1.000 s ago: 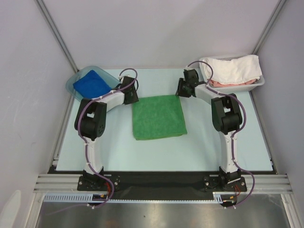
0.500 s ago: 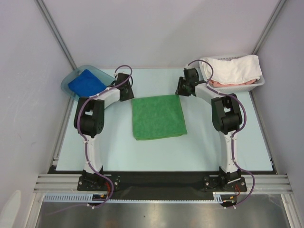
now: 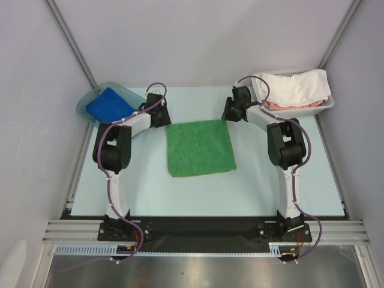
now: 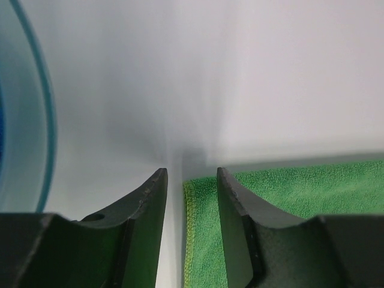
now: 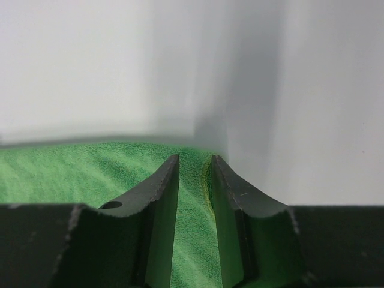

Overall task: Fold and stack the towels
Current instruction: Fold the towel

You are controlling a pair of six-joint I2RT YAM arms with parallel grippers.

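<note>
Lining up a fold: green towel [image 3: 199, 147] flat, table [image 3: 270, 192] centre, left gripper [image 4: 191, 174] gaping at its 11 o'clock corner. Right gripper [image 5: 194, 159] narrow at 1 o'clock, grip unclear. Next: pinch both corners.

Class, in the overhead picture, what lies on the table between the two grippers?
The far edge of the green towel, running from the left gripper to the right gripper; the top external view shows it.

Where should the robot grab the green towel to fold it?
By its far left corner and far right corner, coming down from above. The green towel lies flat on the table, so only its edges give fingers something to pinch.
</note>
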